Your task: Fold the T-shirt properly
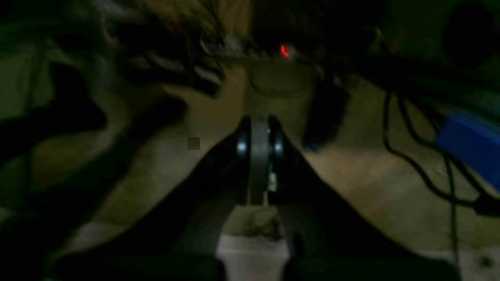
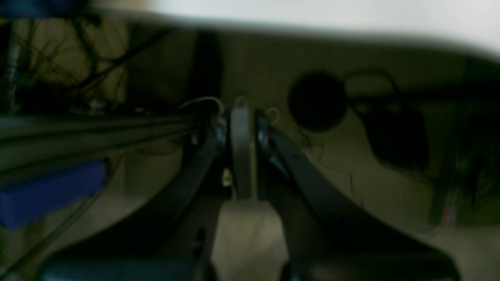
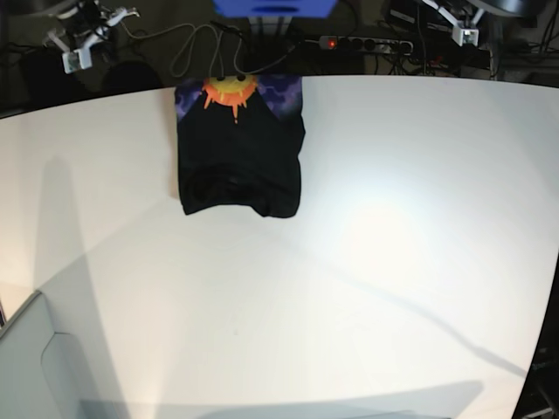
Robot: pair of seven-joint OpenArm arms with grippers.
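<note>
The folded T-shirt [image 3: 240,148] lies at the table's [image 3: 393,262] top edge, left of centre — sun print uppermost. Left gripper [image 1: 259,132] and right gripper [image 2: 241,121] are pressed together, gripping nothing — both off the table.

The T-shirt [image 3: 240,144] looked like soft matt black cloth, with a flatter printed orange and purple patch along its far edge. Under it, the table [image 3: 393,262] was a smooth white surface with a faint sheen. Beyond the table's far edge, the power strip [image 3: 367,43] looked like hard plastic. The left gripper [image 1: 259,134] showed dark, slightly glossy fingers; the right gripper [image 2: 242,125] looked alike.
</note>
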